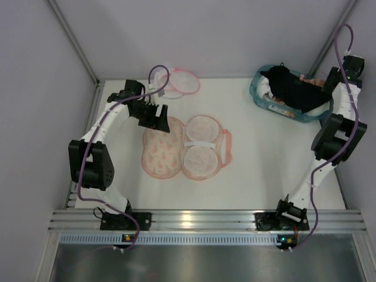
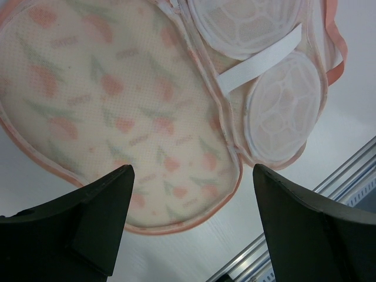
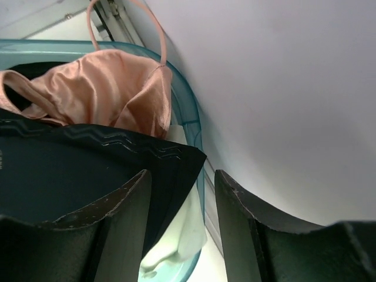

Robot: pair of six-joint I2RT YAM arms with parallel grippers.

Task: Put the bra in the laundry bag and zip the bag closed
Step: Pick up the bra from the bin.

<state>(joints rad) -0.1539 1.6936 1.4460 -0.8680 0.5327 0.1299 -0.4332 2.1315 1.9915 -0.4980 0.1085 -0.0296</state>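
The bra [image 3: 100, 88] lies in the teal basket [image 3: 197, 129], just ahead of my right end effector [image 3: 182, 179], half-open and empty.

The basket [image 1: 281, 110] sits tight in the far right corner, the wall [image 3: 282, 88] just beside its rim, and a black garment [image 1: 294, 91] covers most of its opening, lying over part of the bra [image 3: 100, 88]. The table [image 1: 276, 170] between basket and open padded case [image 1: 158, 153] lies bare.

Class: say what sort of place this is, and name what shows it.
Likely a robot test booth: bare grey walls, a white table, two arms bolted to a metal rail.
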